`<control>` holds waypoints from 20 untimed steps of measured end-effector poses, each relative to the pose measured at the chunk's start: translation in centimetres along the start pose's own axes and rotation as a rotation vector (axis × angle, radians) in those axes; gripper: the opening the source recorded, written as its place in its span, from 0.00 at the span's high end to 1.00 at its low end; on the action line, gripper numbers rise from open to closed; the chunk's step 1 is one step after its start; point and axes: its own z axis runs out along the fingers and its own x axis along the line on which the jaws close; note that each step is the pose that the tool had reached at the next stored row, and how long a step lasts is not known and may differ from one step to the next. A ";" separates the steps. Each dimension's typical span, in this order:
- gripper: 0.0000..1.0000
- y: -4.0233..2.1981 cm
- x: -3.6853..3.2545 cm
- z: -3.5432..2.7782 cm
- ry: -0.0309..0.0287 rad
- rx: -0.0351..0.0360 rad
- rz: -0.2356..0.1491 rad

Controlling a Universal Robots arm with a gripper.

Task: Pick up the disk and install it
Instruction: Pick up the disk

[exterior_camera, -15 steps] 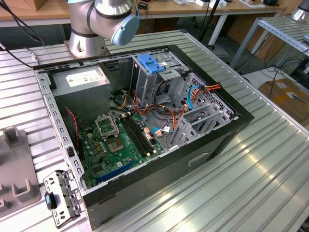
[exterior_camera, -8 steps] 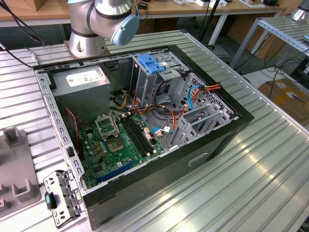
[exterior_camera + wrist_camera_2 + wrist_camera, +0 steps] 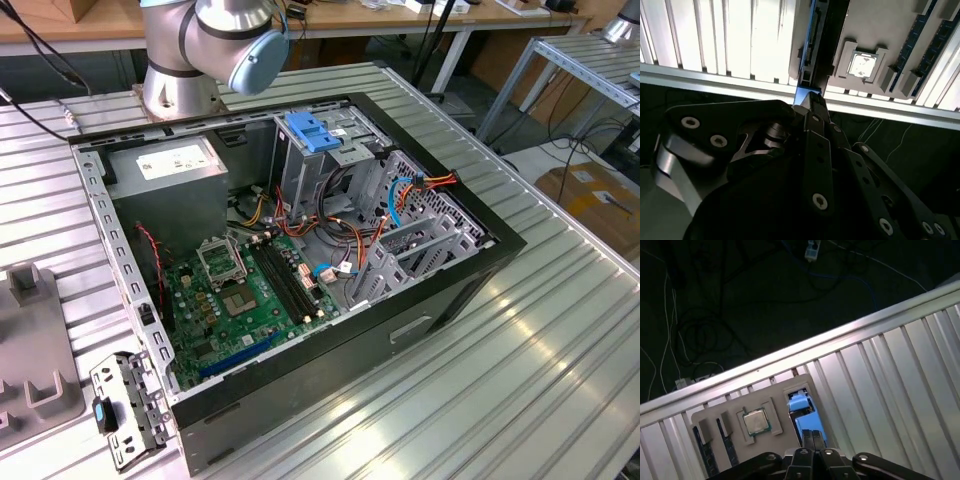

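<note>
Step in hand, by my reading: the pick-up. Nothing of the install shows as done.

Task item: the disk (image 3: 801, 404), a flat dark rectangular hard drive edged with bright blue plastic rails, stands on edge in a slot of the grey moulded parts tray (image 3: 782, 392). In the second wrist view the disk (image 3: 821, 47) shows edge-on. The tray (image 3: 30, 345) lies on the ribbed aluminium surface (image 3: 520, 380) at the exterior view's left, lower part of the frame. It is well apart from the open black computer case (image 3: 440, 300) at centre frame.

Hand: the black linkage-fingered hand (image 3: 813, 435) sits right over the blue end of the disk, narrow, fingers drawn almost together. The tips are at the blue rail; I cannot tell whether they actually pinch it.

Neighbours: a square silver processor chip (image 3: 756, 421) in its own pocket just beside the disk slot, with dark memory sticks (image 3: 705, 454) in slots beyond.

Doing it well (judgement):
- hold centred on the rail and square to the flat faces; an off-centre pinch would let the drive swing
- draw along the slot walls, no tilt toward the processor pocket
- plastic rail likely slick and slightly springy, so a firm hold and a slow start
- watch that the tray does not lift with the disk
</note>
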 end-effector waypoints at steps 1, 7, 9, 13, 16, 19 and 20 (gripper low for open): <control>0.89 0.00 0.00 0.00 0.0012 0.0002 -0.020; 0.89 0.23 0.08 0.03 -0.0008 0.0137 -0.061; 0.83 0.43 0.16 0.06 -0.0034 0.0218 -0.063; 0.71 0.83 0.31 0.14 -0.0039 0.0242 -0.074; 0.52 0.94 0.35 0.34 -0.0036 0.0243 -0.099; 0.40 0.91 0.35 0.76 -0.0008 0.0247 -0.154; 0.40 0.91 0.35 0.91 0.0002 0.0248 -0.172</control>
